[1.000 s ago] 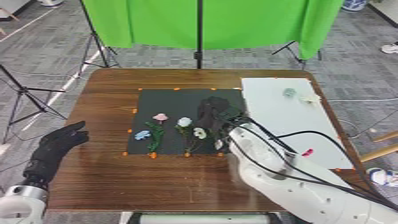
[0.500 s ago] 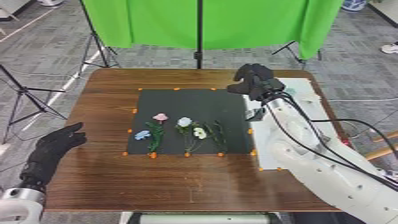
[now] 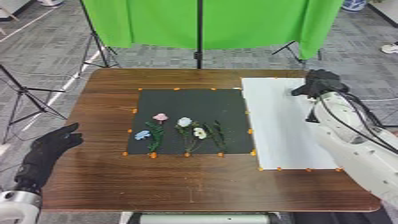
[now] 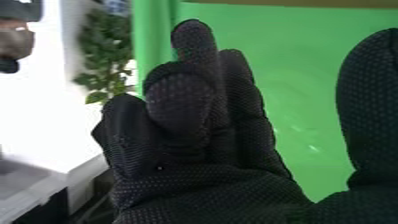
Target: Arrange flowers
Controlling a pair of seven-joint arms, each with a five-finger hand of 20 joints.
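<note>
One hand (image 3: 322, 83), my right, is only partly open and empty over the white sheet (image 3: 284, 125), fingers curled. Leftward, the flowers (image 3: 185, 122) lie on the black mat (image 3: 182, 104). I'd expect them light, with bendy stems (image 3: 155, 140) and easily crushed petals (image 3: 142, 135), so I'd pinch mid-stem. Their long axes run roughly near to far, blooms away from me; the rightmost tips are hard to make out.

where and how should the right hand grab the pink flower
Probably best by the middle of its leafy green stem, from above and slightly right: the pink flower lies flat, stem running nearward, and the blue flower crowds its left side.
</note>
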